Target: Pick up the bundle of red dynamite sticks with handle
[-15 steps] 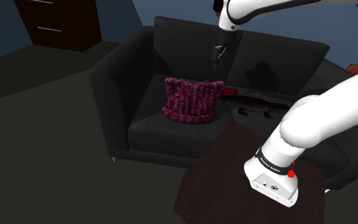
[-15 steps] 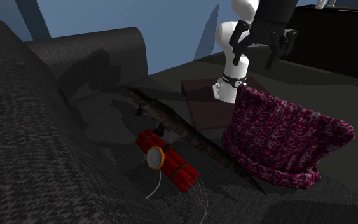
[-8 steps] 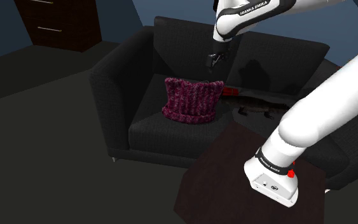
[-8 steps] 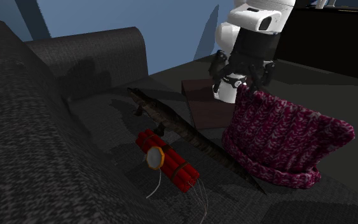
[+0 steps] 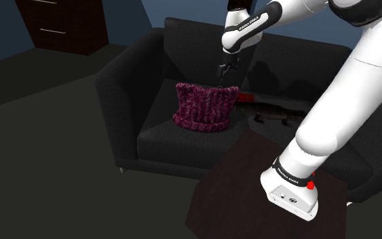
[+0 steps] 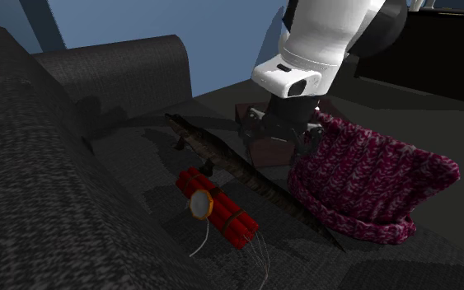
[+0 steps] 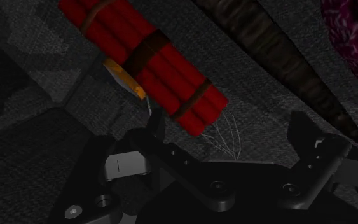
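Dark sofa (image 6: pixel 57 214) cushions carried the red dynamite bundle (image 6: pixel 218 207), lying flat in front of the backrest. Just beyond it lay a long brown object (image 6: pixel 230 165). Farther off, the gripper (image 7: pixel 228 130) hovered, fingers spread wide, holding nothing, beside a magenta knit hat (image 6: pixel 370 185).

The claw (image 6: pixel 281 138) hangs spread beside the knitted hat (image 6: pixel 372 180), apart from the dynamite bundle (image 6: pixel 219 207) on the sofa (image 6: pixel 65 222).

A living room in a home: a dark fabric sofa (image 5: pixel 125 88) takes the middle of the shoulder view, a dark wooden chest of drawers (image 5: pixel 60 24) stands at eleven o'clock, and a blue wall (image 5: pixel 182 8) rises behind.
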{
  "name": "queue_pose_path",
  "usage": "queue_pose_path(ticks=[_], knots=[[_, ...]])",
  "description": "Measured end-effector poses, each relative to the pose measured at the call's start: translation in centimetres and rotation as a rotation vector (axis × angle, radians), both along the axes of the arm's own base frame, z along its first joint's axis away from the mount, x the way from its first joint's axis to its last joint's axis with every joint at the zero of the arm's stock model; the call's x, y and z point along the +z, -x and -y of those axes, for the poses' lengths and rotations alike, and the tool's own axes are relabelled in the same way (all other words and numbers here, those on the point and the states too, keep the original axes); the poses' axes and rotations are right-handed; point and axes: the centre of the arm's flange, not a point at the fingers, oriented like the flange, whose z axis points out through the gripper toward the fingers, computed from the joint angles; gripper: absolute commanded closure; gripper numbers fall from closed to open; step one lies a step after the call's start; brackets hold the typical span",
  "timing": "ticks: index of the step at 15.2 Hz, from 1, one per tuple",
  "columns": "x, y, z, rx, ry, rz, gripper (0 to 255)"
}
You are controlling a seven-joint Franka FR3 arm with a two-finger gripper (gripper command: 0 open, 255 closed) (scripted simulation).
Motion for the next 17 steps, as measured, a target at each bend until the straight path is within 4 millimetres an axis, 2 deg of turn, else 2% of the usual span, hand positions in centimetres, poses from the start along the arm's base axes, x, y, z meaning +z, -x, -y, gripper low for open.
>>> queue_pose_path(ticks=[6, 12, 15, 17], knots=[[-5.2, -3.1, 5.0, -0.054, 0.020, -0.005, 0], [-9.8, -5.7, 11.2, -0.108, 0.041, -0.011, 0], [-12.2, -6.9, 13.3, -0.131, 0.050, -0.014, 0], [-13.1, -7.0, 13.9, -0.136, 0.051, -0.014, 0]])
